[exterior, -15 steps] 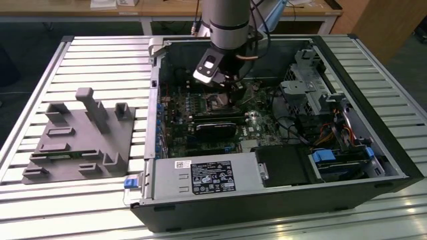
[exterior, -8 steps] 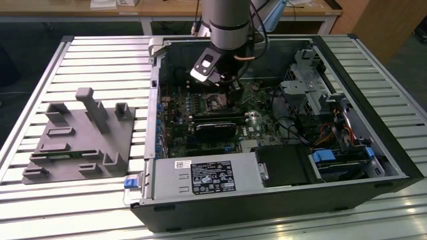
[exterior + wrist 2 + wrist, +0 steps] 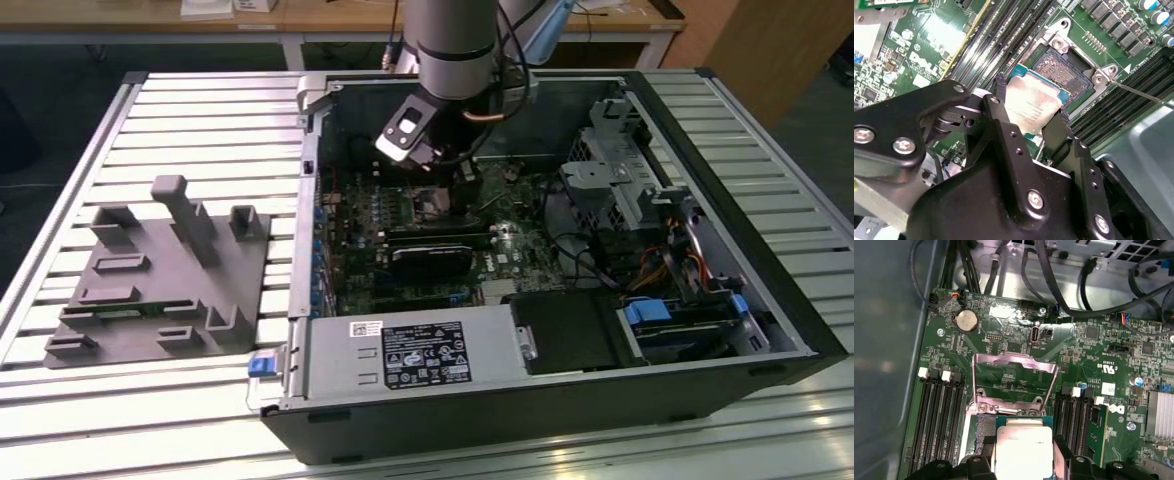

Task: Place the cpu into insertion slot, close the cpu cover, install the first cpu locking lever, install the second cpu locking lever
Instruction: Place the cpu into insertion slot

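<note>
My gripper [image 3: 1029,117] is shut on the cpu [image 3: 1030,102], a flat silver-topped square chip with a green edge. One black finger [image 3: 999,102] presses each side of it. The chip hangs low over the insertion slot [image 3: 1064,72], covering the near part of its dark pin field; I cannot tell whether it touches. In the first wrist view the cpu [image 3: 1024,447] sits between the fingers, and the cpu cover [image 3: 1014,359] stands swung open beyond the slot [image 3: 985,429]. A thin metal lever [image 3: 1139,92] juts out past the socket corner. In the exterior view the gripper [image 3: 438,168] is inside the case above the slot [image 3: 430,203].
Long black memory slots [image 3: 939,415] flank the socket on both sides. Black cables [image 3: 1089,285] run along the case wall. A black card [image 3: 430,262], power supply [image 3: 414,355] and drive cage [image 3: 614,190] crowd the open case. A grey fixture [image 3: 160,275] lies on the slatted table.
</note>
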`<state>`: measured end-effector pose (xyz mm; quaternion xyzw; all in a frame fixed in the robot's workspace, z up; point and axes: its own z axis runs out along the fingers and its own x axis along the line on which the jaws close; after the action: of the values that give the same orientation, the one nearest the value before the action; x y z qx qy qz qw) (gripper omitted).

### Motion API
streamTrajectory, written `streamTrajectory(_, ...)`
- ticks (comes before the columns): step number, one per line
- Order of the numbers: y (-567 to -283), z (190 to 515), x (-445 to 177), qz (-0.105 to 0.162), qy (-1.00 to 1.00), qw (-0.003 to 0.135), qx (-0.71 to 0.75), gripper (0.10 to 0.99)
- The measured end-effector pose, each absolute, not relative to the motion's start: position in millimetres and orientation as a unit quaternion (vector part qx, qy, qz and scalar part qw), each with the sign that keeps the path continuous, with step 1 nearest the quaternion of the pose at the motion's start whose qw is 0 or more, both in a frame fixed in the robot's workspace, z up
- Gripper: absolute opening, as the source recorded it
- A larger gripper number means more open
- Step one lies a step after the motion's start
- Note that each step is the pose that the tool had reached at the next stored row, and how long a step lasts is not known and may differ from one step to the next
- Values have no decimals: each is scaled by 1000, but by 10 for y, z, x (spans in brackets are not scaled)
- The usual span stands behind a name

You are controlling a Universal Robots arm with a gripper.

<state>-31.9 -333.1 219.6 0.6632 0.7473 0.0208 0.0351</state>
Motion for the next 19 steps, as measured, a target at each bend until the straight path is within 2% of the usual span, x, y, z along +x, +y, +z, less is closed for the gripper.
streamTrajectory(19, -3243, 2097, -402, 18, 719, 35, 693, 541)
